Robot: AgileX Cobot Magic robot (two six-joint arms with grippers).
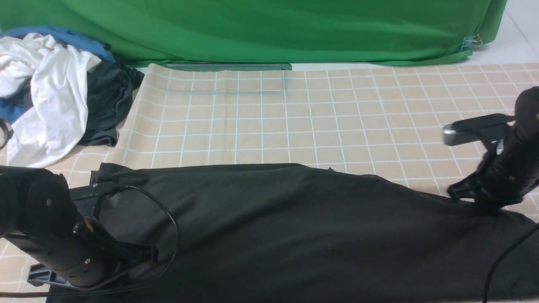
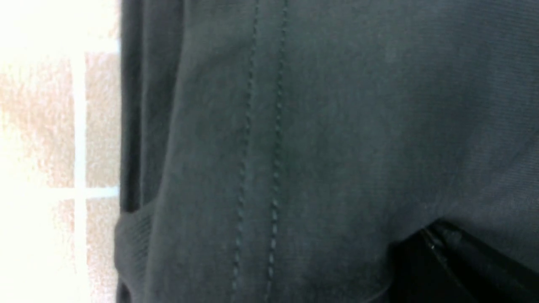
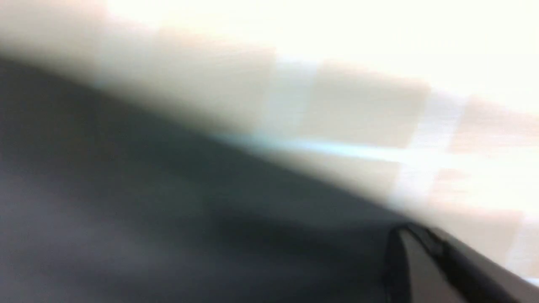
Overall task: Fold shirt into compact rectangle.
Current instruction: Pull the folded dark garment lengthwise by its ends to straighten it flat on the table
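Shirt (image 1: 294, 227) black, spread wide across mat (image 1: 337, 118); left fingers (image 2: 446, 261) & right fingers (image 3: 421, 269) on it, grip can't tell.

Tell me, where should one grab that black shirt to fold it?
Probably take the shirt by its stitched edge at the left end and its far edge at the right, coming from above: it lies flat and wide, so only edges offer loose cloth to pinch.

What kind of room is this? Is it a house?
Probably a robot test lab, not a home: a green backdrop, a checked mat, and two robot arms on a black shirt.
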